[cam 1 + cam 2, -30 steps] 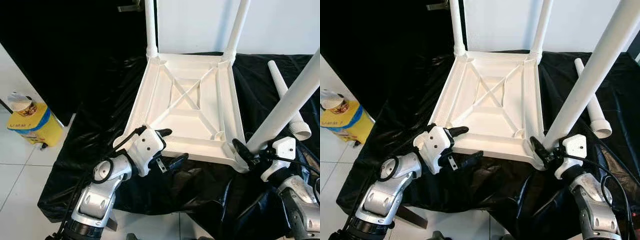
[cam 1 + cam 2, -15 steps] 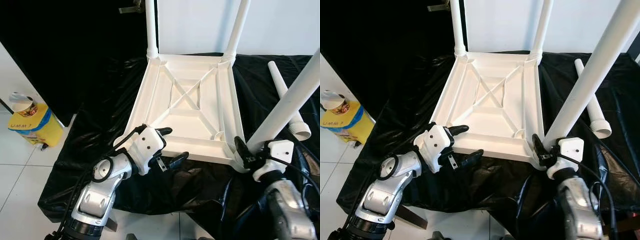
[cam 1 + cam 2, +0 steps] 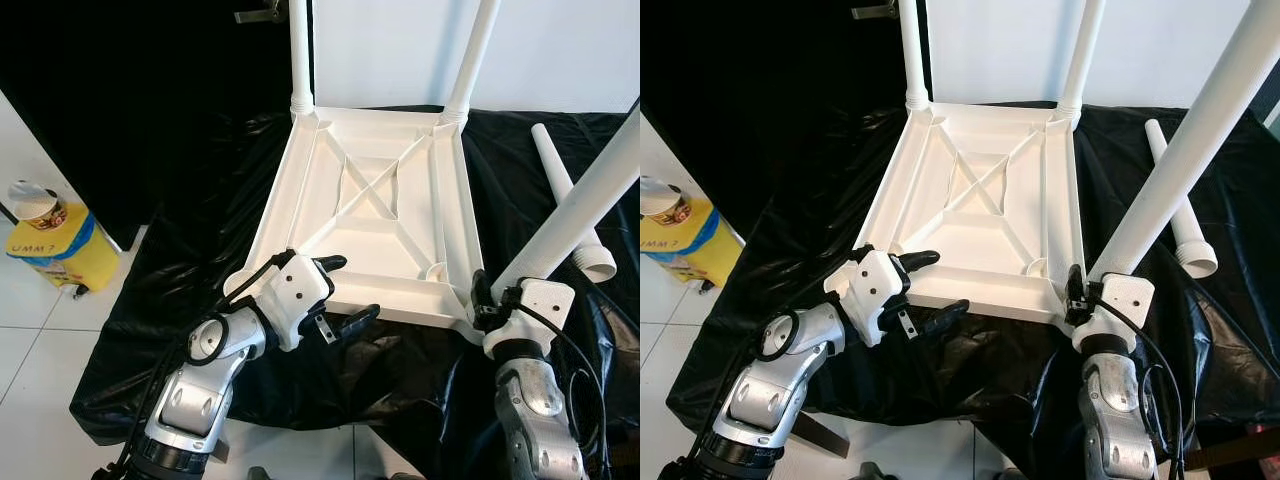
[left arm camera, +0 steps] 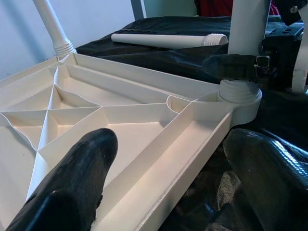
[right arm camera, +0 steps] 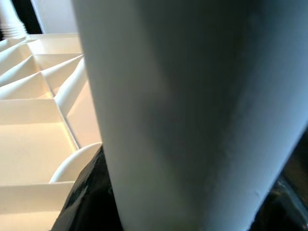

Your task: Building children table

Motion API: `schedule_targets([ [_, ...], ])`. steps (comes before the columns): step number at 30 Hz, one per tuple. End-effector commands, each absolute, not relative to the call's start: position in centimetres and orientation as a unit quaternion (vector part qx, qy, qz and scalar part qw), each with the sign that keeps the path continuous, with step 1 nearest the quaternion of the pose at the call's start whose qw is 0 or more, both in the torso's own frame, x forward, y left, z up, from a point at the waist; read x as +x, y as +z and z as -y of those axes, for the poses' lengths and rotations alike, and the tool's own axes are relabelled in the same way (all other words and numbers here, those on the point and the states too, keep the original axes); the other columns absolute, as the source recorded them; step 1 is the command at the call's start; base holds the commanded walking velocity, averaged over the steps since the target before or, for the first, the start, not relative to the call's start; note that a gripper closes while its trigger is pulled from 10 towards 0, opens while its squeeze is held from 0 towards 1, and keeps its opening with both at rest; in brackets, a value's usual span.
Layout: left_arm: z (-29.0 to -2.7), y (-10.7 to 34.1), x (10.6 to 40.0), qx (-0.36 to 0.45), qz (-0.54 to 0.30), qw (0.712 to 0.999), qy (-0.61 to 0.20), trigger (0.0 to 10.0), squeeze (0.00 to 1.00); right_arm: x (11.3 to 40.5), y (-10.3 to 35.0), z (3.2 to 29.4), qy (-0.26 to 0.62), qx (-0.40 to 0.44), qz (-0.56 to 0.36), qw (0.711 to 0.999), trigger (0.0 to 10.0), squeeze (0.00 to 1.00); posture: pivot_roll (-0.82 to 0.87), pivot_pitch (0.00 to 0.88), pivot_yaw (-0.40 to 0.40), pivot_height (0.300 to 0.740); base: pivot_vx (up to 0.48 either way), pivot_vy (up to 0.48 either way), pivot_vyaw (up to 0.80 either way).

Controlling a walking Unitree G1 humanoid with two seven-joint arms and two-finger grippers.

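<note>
The white tabletop (image 3: 375, 215) lay upside down on the black plastic sheet (image 3: 190, 290) covering the counter, its ribbed underside facing up. Two white legs stood upright in its far corners, the far left leg (image 3: 299, 55) and the far right leg (image 3: 473, 60).

The left tool (image 3: 338, 292) sat at the tabletop's near left edge with its fingers spread apart, one finger above the rim and the other below and in front of it. In the left wrist view the rim ran between the two black fingers (image 4: 72, 187); whether they touched it could not be told.

The right tool (image 3: 478, 297) was clamped on the base of a third white leg (image 3: 585, 205), which leaned up and to the right from the tabletop's near right corner. The left wrist view showed that leg's threaded collar seated at the corner socket (image 4: 239, 94). The right wrist view showed the leg close up, with a black fingertip (image 5: 84, 192) against it.

A fourth loose leg (image 3: 568, 200) lay flat on the sheet to the right of the tabletop, well apart from both tools. A yellow container (image 3: 55, 250) stood on the tiled floor to the left.

Compared with a second earlier, the right forearm had swung from lying out to the right to standing nearly upright beneath the tool, and the tool's white housing had turned with it. The left tool kept its place.
</note>
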State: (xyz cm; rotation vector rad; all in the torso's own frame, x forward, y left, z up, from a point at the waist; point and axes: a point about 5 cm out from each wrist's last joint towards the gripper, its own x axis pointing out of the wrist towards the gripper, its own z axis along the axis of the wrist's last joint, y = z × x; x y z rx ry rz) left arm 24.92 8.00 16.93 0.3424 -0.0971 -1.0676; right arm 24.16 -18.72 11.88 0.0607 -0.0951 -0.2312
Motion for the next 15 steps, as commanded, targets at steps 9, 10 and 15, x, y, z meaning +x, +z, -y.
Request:
schedule_targets([
  [9,-7.8,16.75,25.07,0.16,0.051,0.861,-0.481,10.0,0.0,24.08,10.91,17.99,-0.11,0.042,0.015,0.993,10.0,0.0,-0.05,0.039,-0.002,0.74,0.0,0.0,0.0],
  [10,-7.8,16.75,25.07,0.16,0.051,0.861,-0.481,10.0,0.0,24.08,10.91,17.99,-0.11,0.042,0.015,0.993,10.0,0.0,-0.05,0.039,-0.002,0.74,0.0,0.0,0.0],
  [15,-7.75,16.73,25.06,0.162,0.053,0.859,-0.482,10.0,0.0,24.11,11.22,17.83,-0.096,0.029,0.022,0.995,10.0,0.07,-0.05,0.033,-0.002,0.74,0.0,0.0,0.0],
])
